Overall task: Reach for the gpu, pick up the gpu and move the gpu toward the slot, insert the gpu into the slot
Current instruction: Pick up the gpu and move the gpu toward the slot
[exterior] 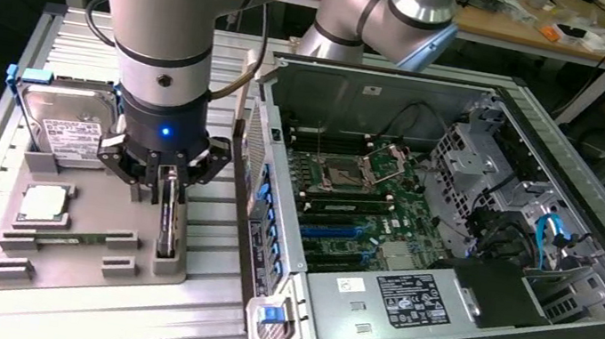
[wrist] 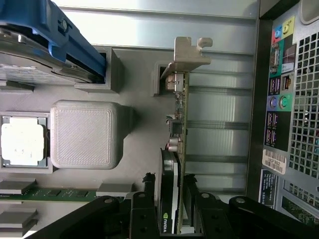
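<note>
While on edge, gpu (wrist: pixel 178 134) within claw (wrist: pixel 171 179), perhaps in contact.

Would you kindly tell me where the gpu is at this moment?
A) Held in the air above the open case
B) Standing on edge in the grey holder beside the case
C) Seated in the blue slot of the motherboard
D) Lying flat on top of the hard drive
B: the gpu stands on edge in the grey holder with the gripper down over it, and the slot holds no card.
</note>
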Controlling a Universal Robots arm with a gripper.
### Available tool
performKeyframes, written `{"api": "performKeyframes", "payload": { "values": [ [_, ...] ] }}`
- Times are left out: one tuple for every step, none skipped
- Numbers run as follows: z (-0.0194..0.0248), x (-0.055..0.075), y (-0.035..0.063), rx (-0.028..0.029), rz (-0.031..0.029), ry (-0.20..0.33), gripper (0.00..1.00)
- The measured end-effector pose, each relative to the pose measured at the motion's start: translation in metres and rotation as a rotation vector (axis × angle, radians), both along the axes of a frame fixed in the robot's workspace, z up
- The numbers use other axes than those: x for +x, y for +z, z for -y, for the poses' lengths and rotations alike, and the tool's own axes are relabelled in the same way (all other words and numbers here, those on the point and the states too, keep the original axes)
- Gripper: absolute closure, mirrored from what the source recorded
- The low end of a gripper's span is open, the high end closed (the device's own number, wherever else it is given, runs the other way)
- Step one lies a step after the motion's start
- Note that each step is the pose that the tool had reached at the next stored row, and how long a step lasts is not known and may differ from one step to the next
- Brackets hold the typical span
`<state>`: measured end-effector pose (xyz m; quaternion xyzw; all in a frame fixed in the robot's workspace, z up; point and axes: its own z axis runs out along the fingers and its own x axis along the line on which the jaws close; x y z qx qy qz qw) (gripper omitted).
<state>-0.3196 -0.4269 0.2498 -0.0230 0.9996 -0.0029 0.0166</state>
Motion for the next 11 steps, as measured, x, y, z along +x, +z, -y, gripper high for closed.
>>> {"api": "performKeyframes", "payload": {
  "values": [
    [0.0000,0.0000,0.0000,0.0000,0.0000,0.000,0.64],
    [0.0000,0.0000,0.0000,0.0000,0.0000,0.000,0.64],
    [0.0000,0.0000,0.0000,0.0000,0.0000,0.000,0.64],
    [0.0000,0.0000,0.0000,0.0000,0.0000,0.000,0.65],
    [0.0000,0.0000,0.0000,0.0000,-0.0001,0.000,0.72],
    [0.0000,0.0000,0.0000,0.0000,0.0000,0.000,0.72],
    [0.0000,0.0000,0.0000,0.0000,-0.0001,0.000,0.73],
    [0.0000,0.0000,0.0000,0.0000,-0.0001,0.000,0.73],
    [0.0000,0.0000,0.0000,0.0000,-0.0001,0.000,0.73],
    [0.0000,0.0000,0.0000,0.0000,-0.0001,0.000,0.73],
    [0.0000,0.0000,0.0000,0.0000,-0.0001,0.000,0.73]
  ]
}}
